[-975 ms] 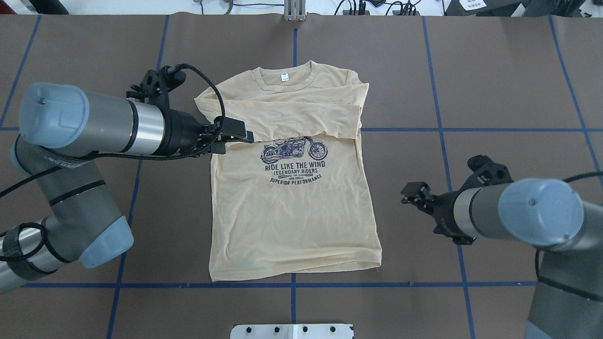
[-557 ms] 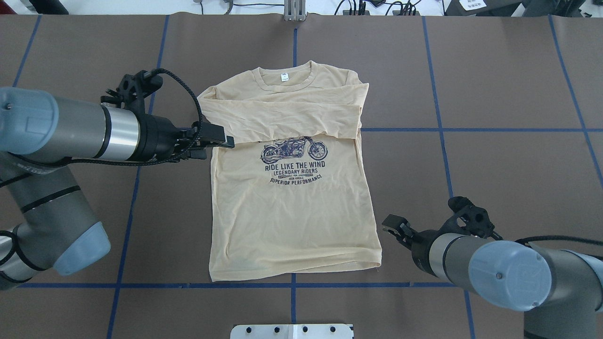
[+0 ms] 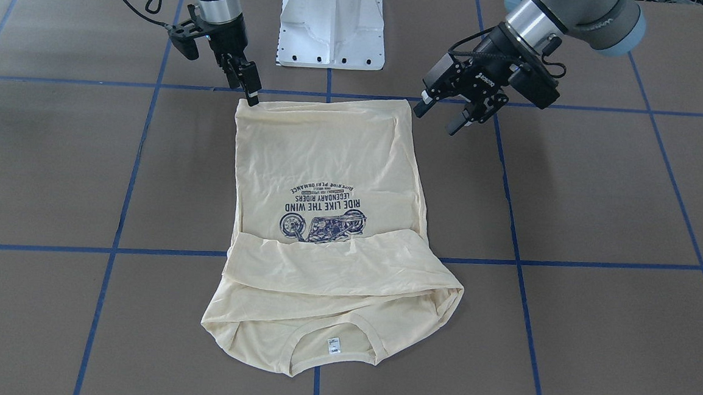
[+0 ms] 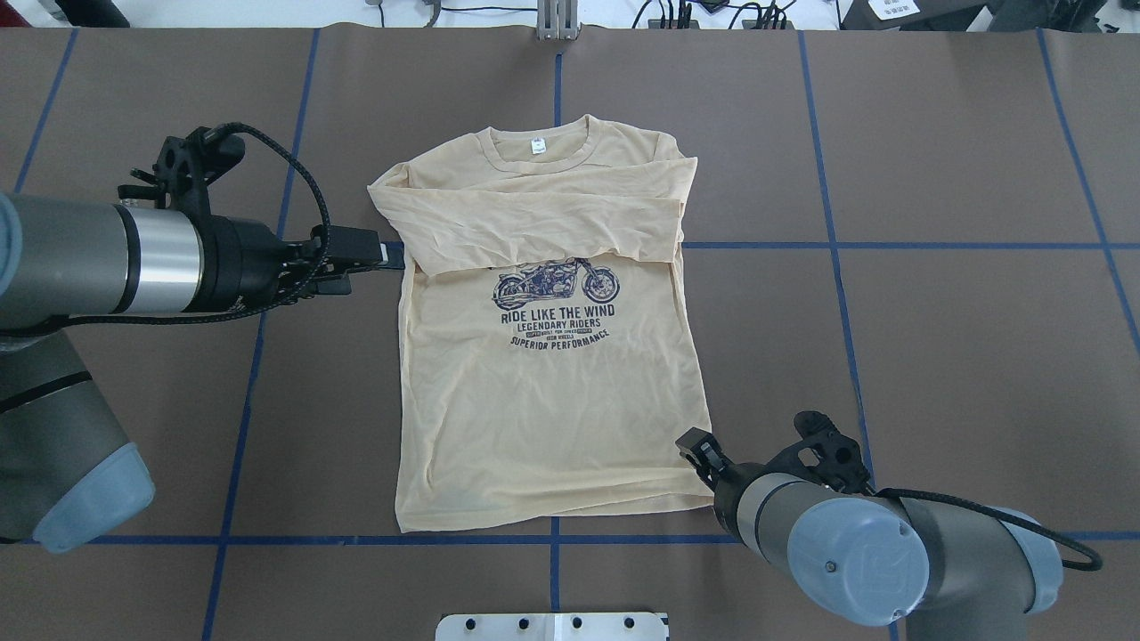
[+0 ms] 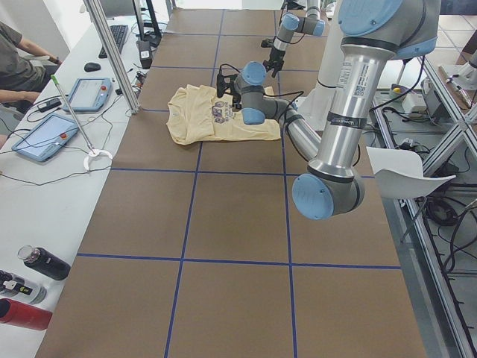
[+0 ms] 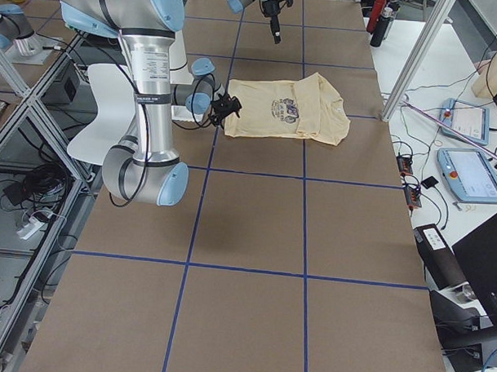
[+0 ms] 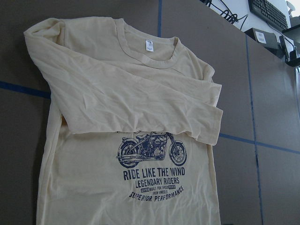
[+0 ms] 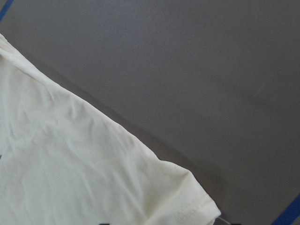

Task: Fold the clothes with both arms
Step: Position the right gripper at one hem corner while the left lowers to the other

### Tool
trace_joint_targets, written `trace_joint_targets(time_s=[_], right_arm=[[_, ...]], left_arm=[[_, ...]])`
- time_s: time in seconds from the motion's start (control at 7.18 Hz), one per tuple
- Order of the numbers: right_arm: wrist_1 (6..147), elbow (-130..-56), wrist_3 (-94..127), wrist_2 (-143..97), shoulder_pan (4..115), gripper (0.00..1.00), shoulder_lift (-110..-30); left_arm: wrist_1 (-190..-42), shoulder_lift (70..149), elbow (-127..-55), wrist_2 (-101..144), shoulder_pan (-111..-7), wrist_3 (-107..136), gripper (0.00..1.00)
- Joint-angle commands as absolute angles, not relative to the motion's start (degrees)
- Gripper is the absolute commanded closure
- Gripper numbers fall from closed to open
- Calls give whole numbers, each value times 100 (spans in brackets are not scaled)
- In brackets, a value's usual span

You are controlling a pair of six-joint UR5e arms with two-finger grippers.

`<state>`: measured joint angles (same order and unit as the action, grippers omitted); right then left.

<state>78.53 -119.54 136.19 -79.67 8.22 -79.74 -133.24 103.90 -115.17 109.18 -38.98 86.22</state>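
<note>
First, found the left arm [image 4: 116, 258] stretched level, the left gripper [image 3: 435, 120] hovering just beside the shirt [image 4: 552, 401] at its folded sleeve, fingers [image 3: 421, 107] apart, empty. Saw the shirt flat on the worktop [image 4: 935, 178]. Found the right arm [image 4: 846, 552] bent low, the right gripper [image 3: 251, 97] angled down at the hem corner, its fingers wide apart.

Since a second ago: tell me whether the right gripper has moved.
Yes. In the overhead view the right gripper has moved toward the robot and leftward, from near the vertical blue tape line to the near right hem corner of the shirt.
</note>
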Motion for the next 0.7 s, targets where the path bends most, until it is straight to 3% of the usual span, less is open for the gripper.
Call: trace_joint_targets(time_s=[0.0,0.56], right_arm=[[7963,-11831,13649,-7972,782,17,-7919],[7963,-11698,13553,-7963,888,23,-7919]], left_arm=[[-13324,10362,-11531,10907,-3894,8622,13],[-13324,10345,-11522,10898,-3876,8622,13]])
